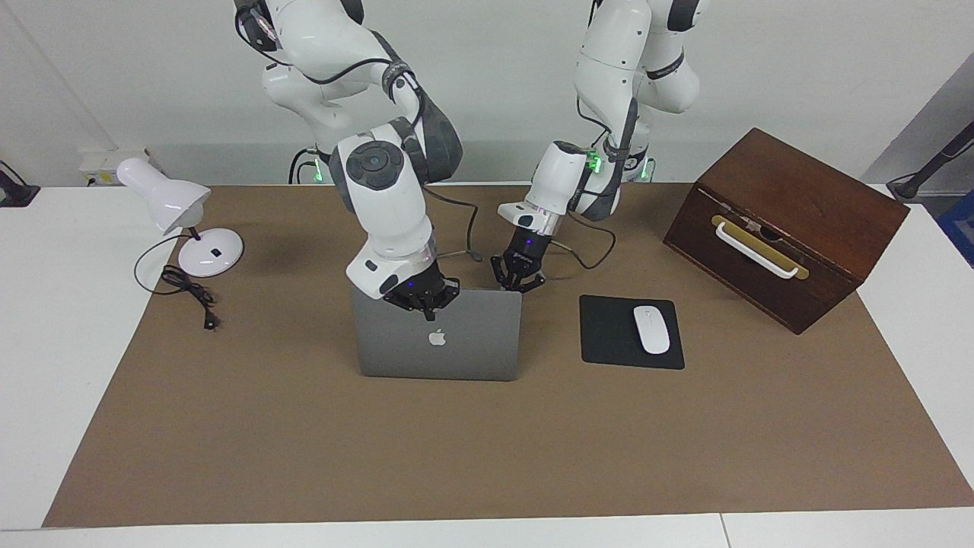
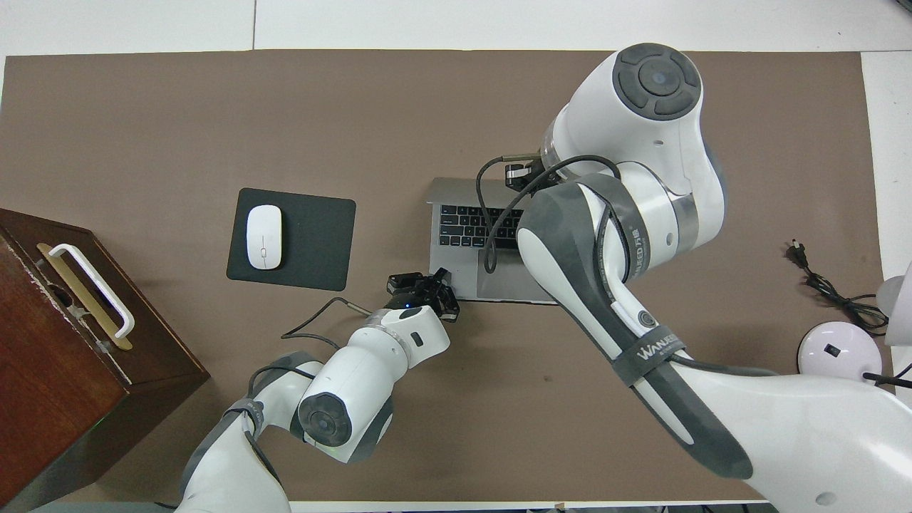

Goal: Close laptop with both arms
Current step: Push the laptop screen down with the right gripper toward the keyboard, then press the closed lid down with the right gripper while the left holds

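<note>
Facing view: a brown mat (image 1: 487,441) covers a white table (image 1: 46,342) before a pale wall. One open laptop (image 1: 439,335) stands mid-mat; the right gripper (image 1: 423,298) sits at its lid's top edge and the left gripper low at its base's front edge, both pinched shut and empty. Overhead view: one mouse (image 2: 263,236), one mouse pad (image 2: 313,242), one wooden box (image 2: 64,342), one lamp (image 2: 841,349).

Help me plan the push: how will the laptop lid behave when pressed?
The laptop lid looks thin, stiff metal, so it should swing on its hinge rather than flex. Its smooth surface may let a hand slip. The base might slide on the brown mat.
</note>
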`<state>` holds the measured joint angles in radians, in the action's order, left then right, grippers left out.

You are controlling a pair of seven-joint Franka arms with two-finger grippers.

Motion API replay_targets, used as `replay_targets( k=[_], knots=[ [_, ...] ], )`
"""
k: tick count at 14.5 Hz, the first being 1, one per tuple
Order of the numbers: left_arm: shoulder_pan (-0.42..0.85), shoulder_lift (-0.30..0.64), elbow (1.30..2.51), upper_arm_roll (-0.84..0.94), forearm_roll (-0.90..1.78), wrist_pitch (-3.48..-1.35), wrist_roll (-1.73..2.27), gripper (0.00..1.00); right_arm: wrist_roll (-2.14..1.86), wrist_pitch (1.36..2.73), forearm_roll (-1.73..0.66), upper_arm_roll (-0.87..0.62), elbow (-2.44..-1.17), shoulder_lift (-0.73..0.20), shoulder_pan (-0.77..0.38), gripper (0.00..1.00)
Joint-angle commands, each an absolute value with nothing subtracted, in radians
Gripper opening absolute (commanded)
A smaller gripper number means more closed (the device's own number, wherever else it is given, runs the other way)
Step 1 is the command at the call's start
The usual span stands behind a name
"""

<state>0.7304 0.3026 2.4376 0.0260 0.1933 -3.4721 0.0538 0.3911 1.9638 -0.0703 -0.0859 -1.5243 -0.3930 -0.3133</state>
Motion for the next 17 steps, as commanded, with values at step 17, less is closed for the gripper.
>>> replay_targets(
  k=[17],
  knots=[
    [0.738, 0.308, 2.485, 0.011, 0.213, -3.473, 0.008, 0.00, 0.365, 2.261, -0.104, -0.092, -1.902, -0.275, -0.310, 0.00]
  ],
)
